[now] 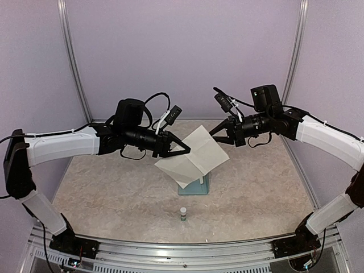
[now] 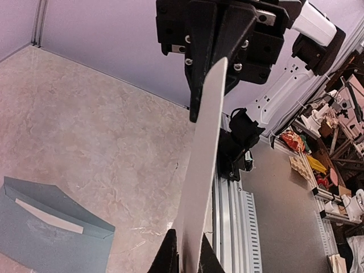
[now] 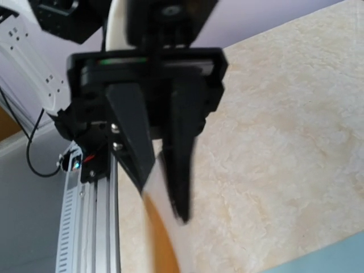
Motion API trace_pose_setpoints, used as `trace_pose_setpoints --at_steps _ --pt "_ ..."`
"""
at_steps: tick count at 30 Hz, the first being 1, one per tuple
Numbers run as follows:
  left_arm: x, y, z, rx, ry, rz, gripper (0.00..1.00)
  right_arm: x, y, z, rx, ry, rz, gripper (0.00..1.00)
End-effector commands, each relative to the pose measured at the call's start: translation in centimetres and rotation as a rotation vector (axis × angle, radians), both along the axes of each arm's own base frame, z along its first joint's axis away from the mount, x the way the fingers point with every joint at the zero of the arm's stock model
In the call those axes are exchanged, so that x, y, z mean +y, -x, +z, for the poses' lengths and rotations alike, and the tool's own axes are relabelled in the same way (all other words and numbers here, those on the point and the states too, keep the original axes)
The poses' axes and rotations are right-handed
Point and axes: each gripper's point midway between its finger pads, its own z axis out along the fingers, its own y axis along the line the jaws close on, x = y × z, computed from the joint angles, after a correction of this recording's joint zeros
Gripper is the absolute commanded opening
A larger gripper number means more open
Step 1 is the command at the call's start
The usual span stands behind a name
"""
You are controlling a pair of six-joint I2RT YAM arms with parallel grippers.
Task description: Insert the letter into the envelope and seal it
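Top cam: holding letter (image 1: 196, 153) in air betw. left hand (image 1: 186, 151) and right hand (image 1: 218, 133), pinching it narrow at opposite edges. Showing envelope (image 1: 196, 186) flat on counter (image 1: 114, 187) directly under, w/ glue stick (image 1: 183, 213) upright nearer the bases. L wrist: showing letter edge-on, clamped at both ends; envelope flat at bottom-left. R wrist: blurring badly; catching envelope corner bottom-right.

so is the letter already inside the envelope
No, the letter is held up in the air above the envelope, which lies flat beneath it.
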Motion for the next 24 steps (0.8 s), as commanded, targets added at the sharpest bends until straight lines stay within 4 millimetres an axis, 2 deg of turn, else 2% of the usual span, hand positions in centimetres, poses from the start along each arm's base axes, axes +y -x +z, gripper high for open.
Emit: trace_pose_setpoints --at_steps 1,3,5,8,10,13,18,24 --pt "0.1 1.1 0.5 0.003 0.017 -0.037 0.05 -0.6 -1.5 0.3 0.024 -0.043 -0.041 0.09" --pt "0.2 1.4 0.7 0.005 0.025 -0.042 0.00 -0.8 -1.3 0.5 0.035 -0.068 -0.019 0.32" --pt "0.3 1.6 0.9 0.008 0.029 -0.048 0.00 -0.7 -0.7 0.5 0.044 -0.083 0.017 0.49" --pt "0.4 1.7 1.1 0.006 0.032 -0.049 0.00 -0.7 -0.1 0.5 0.045 -0.100 0.050 0.69" --pt "0.4 1.7 1.2 0.007 0.033 -0.049 0.00 -0.8 0.3 0.7 0.044 -0.110 0.066 0.77" --pt "0.3 1.7 1.3 0.008 0.035 -0.050 0.00 -0.6 0.7 0.3 0.059 -0.112 0.088 0.83" --pt "0.1 1.5 1.5 0.009 0.036 -0.046 0.00 -0.2 1.4 -0.8 0.083 -0.096 0.125 0.85" --pt "0.0 1.3 1.0 0.017 0.023 -0.037 0.00 -0.4 1.9 1.0 0.045 -0.139 0.136 0.89"
